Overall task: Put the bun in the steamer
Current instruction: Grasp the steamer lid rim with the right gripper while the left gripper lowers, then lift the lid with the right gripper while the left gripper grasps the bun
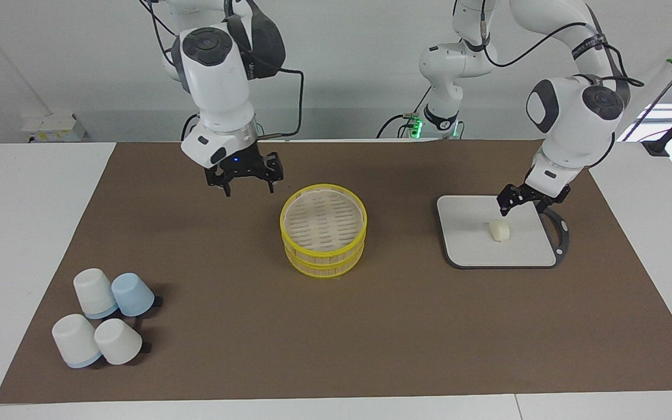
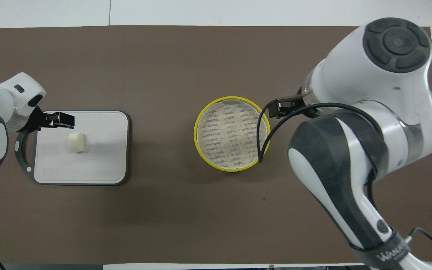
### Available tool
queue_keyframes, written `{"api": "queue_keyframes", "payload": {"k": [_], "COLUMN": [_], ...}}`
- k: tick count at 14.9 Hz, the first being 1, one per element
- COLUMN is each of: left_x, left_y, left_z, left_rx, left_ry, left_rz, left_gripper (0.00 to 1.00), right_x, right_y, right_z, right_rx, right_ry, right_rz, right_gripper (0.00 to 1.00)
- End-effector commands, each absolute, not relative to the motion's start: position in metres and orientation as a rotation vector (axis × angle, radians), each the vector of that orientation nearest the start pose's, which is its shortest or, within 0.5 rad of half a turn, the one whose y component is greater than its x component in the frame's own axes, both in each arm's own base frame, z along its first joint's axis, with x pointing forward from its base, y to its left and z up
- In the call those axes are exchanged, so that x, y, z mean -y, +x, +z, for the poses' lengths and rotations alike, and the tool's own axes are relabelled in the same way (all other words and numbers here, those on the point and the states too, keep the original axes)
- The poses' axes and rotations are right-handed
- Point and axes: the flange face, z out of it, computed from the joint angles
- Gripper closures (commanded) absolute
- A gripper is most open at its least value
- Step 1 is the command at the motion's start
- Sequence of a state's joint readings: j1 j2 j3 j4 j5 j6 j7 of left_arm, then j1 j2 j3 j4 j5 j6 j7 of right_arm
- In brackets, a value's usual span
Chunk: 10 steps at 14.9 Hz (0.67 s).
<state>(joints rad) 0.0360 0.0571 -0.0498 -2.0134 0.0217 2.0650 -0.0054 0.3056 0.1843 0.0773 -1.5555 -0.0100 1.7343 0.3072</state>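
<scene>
I count one bun (image 1: pixel 499 230), one steamer (image 1: pixel 324 239), one cutting board (image 1: pixel 476 251), four cups (image 1: pixel 105 324) and two grippers.

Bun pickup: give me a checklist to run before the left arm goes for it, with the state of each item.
1. Bun lies free on the cutting board, uncovered: ok.
2. Left gripper is over the board's robot-side edge, near the bun but not touching it: ok.
3. Left gripper's opening fits the bun: ok.
4. Steamer sits mid-table, its slatted top exposed and nothing on it: ok.
5. Right gripper, open, is moving beside the steamer, not above it: ok.
6. Cups stand apart at the right arm's end: ok.
</scene>
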Motion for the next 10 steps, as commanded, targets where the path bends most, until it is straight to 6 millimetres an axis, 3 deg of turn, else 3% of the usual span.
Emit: {"api": "queue_keyframes", "payload": {"k": [1,3,6,10], "left_x": [0.001,0.002,-0.008,-0.010], "left_y": [0.556,0.547,0.545,0.536], "left_z": [0.390,0.371,0.361,0.343], "left_rx": [-0.024,-0.021,0.002,0.016], "left_ry": [-3.126,-3.127,-3.127,-3.129], "left_rz": [0.038,0.012,0.012,0.003], "left_gripper": [0.00,0.00,0.00,0.00], "right_x": [-0.287,-0.318,-0.355,-0.419], "right_y": [0.586,0.584,0.582,0.571], "right_z": [0.528,0.511,0.501,0.467], "right_rx": [0.022,-0.069,-0.115,-0.213], "right_ry": [-3.137,-3.141,-3.140,-3.153], "right_rz": [0.031,0.048,0.052,0.059], "right_gripper": [0.00,0.00,0.00,0.00]}}
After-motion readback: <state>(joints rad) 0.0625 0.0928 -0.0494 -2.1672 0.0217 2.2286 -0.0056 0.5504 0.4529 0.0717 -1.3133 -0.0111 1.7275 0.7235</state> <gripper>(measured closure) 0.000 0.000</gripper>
